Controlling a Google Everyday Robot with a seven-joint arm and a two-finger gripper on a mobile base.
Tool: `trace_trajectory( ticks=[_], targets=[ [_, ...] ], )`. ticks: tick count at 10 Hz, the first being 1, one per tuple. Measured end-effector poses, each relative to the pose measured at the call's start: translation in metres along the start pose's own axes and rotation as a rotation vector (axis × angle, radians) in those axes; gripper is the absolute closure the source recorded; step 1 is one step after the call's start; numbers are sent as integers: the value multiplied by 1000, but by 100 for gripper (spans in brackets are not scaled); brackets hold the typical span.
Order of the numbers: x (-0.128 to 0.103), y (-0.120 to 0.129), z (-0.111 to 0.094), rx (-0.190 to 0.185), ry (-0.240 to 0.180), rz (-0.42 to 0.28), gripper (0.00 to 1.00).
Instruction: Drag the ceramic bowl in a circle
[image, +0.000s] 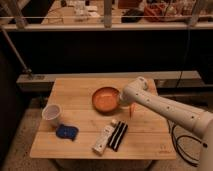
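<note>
The ceramic bowl (105, 99) is round, shallow and orange-red with a darker rim. It sits upright on the wooden table (80, 90), a little right of centre. My gripper (121, 100) is at the bowl's right rim, at the end of the white arm (165, 109) that reaches in from the lower right. It touches or overlaps the rim; its tips are hidden against the bowl.
A small white cup (52, 113) stands at the table's left. A blue object (66, 132) lies in front of it. A white packet (103, 139) and a black bar (118, 136) lie near the front edge. An orange item (132, 109) lies under the arm.
</note>
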Motion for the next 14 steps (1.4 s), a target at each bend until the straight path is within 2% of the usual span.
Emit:
trace_trajectory(
  ticks=[3, 6, 8, 9, 10, 11, 14],
  targets=[
    [-30, -11, 3, -35, -2, -92, 93],
    [-70, -56, 10, -45, -12, -244, 93],
    [-95, -95, 14, -35, -16, -379, 93],
    [-98, -109, 12, -28, -8, -421, 93],
    [-94, -127, 6, -22, -1, -450, 93],
    [-86, -140, 5, -9, -6, -437, 93],
    [-36, -156, 22, 48, -41, -320, 93]
  ],
)
